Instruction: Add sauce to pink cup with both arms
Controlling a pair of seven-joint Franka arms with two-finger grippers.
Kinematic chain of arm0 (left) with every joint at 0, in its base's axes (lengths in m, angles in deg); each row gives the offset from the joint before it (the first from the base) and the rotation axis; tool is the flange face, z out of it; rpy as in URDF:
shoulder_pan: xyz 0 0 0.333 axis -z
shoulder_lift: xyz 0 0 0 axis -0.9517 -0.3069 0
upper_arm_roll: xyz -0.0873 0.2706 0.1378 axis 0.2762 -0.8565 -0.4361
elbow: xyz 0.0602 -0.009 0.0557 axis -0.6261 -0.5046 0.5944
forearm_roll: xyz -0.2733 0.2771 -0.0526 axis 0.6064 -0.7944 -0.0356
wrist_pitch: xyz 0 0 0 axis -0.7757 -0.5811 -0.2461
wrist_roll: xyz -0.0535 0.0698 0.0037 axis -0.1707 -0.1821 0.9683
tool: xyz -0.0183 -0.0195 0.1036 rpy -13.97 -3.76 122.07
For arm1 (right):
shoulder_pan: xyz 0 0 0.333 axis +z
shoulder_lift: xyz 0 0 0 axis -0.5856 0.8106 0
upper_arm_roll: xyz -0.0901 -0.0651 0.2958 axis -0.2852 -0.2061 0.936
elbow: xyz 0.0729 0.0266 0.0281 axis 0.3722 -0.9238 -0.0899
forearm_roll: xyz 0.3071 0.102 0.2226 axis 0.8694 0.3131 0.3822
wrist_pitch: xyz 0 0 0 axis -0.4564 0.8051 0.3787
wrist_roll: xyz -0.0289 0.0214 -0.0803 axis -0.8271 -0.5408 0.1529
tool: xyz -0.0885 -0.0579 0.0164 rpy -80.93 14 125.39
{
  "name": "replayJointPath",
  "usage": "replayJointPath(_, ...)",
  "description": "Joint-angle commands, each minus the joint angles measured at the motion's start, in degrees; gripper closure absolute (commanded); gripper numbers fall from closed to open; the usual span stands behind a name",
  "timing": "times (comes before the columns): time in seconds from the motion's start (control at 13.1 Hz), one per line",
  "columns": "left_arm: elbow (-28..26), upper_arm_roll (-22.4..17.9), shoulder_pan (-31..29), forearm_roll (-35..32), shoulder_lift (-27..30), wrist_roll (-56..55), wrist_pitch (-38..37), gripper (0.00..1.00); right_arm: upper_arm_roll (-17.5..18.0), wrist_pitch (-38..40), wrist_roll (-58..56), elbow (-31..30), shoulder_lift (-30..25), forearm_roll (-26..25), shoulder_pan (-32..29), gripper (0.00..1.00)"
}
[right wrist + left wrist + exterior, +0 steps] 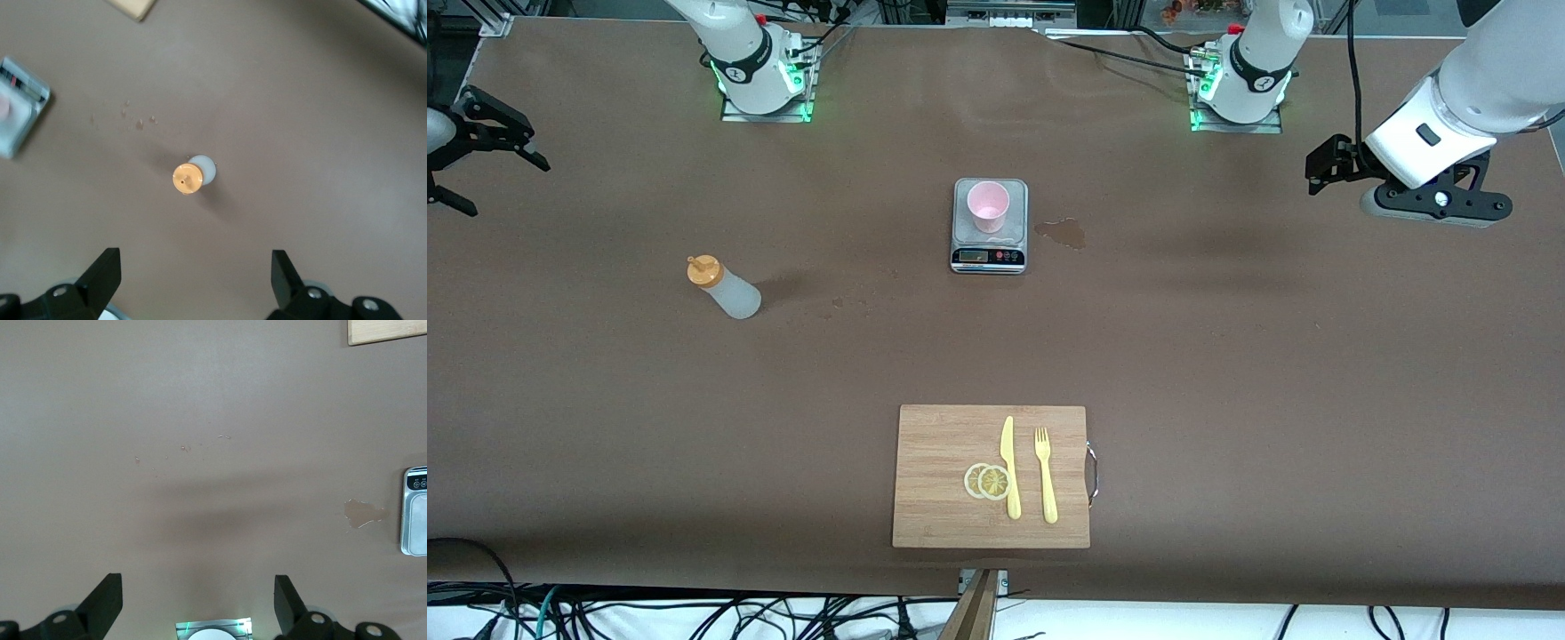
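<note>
A squeeze bottle of sauce (726, 287) stands upright on the brown worktop (1227, 356) toward the right arm's end, well apart from the pink cup (988, 205) on the grey scale (989, 256). The right hand (193, 283) hangs open over the bottle; the left hand (199, 603) waits open over bare worktop. The soft, light bottle probably wants a gentle grip around its middle, below the orange cap (187, 179).

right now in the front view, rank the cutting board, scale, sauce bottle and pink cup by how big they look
1. cutting board, largest, though also nearest the camera
2. scale
3. sauce bottle
4. pink cup, smallest
</note>
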Motion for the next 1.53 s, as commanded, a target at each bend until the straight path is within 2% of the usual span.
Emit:
replayJointPath(0.0, 1.47, -0.25, 0.04, 1.15, -0.62, 0.94, -0.95, 0.0, -0.49, 0.59, 14.98, -0.74, -1.57, -3.15, 2.82, 0.0)
replayJointPath(0.23, 1.47, -0.34, -0.22, 1.07, -0.7, 1.03, -0.95, 0.0, -0.49, 3.48, 27.55, -0.3, -1.75, -6.67, 6.25, 0.0)
replayJointPath(0.53, 1.47, -0.16, -0.05, 1.07, -0.62, 0.85, -1.03, 0.0, 0.03, 5.68, 31.99, 0.84, -1.66, -10.98, 8.81, 0.0)
replayJointPath(0.84, 1.47, -0.25, -0.31, 0.8, -0.7, 0.85, -0.94, 0.0, -0.76, 7.18, 32.08, 0.93, -1.83, -9.84, 8.81, 0.0)
replayJointPath(1.14, 1.47, -0.34, -0.31, 1.07, -0.79, 0.94, -0.59, 0.0, -1.2, 7.18, 30.59, 1.8, -2.36, -5.46, 8.81, 0.0)
replayJointPath(1.45, 1.47, -0.34, -0.31, 1.15, -0.79, 0.94, -0.51, 0.0, -1.64, 7.18, 26.19, 2.59, -2.45, -5.09, 8.81, 0.0)
